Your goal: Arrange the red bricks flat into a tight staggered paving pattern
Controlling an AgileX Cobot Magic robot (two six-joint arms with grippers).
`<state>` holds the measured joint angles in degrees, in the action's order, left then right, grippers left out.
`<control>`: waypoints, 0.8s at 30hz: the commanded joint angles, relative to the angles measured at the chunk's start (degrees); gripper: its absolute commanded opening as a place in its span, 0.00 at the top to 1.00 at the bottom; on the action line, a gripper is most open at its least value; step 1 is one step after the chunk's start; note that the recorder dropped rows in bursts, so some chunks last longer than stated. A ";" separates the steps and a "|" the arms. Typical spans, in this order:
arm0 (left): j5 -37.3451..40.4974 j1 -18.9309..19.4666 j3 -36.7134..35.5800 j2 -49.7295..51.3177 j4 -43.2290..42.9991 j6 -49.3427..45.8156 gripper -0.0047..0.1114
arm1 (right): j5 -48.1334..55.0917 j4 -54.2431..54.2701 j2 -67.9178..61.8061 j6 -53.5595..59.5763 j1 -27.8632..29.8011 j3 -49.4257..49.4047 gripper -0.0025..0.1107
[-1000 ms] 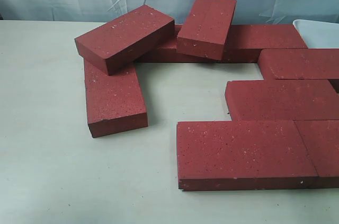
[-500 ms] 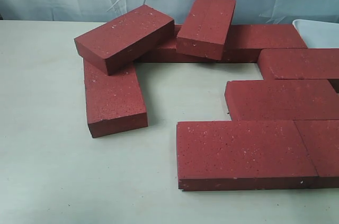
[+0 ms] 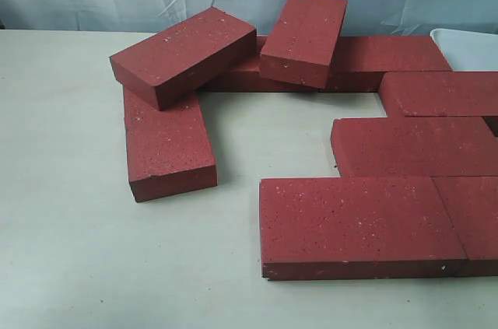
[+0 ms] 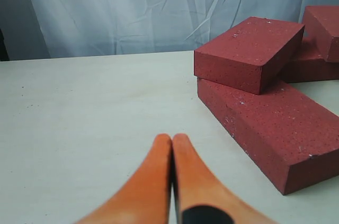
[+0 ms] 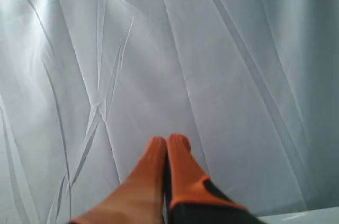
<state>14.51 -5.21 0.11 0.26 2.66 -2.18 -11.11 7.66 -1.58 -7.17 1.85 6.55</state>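
2 of the red bricks [image 3: 416, 146] are tipped up on others, near the back of the table [image 3: 70, 251]. The left tipped brick [image 3: 183, 53] leans on the left flat brick [image 3: 167, 146]. The middle tipped brick [image 3: 305, 37] leans on the back row. The rest lie flat on the right side, close together.

I think each brick is heavy, hard and rough, so it will not bend or slip much. I would grab it across its short way, in the middle of the 2 long sides.

The flat bricks on the right point their long way from side to side. The left flat brick points from back to front.

The left gripper [image 4: 171, 138] is closed tight and holds nothing, well above the table and clear of that brick. The right gripper [image 5: 168, 140] is closed tight too, empty, facing the curtain [image 5: 212, 49].
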 commanded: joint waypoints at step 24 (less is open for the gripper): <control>-0.84 0.17 -0.11 -0.26 -0.19 0.25 0.96 | 28.50 4.50 -56.05 0.26 0.37 33.40 0.99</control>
<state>14.51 -5.21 0.11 0.26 2.66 -2.18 17.35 12.25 -52.59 -7.59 1.85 38.04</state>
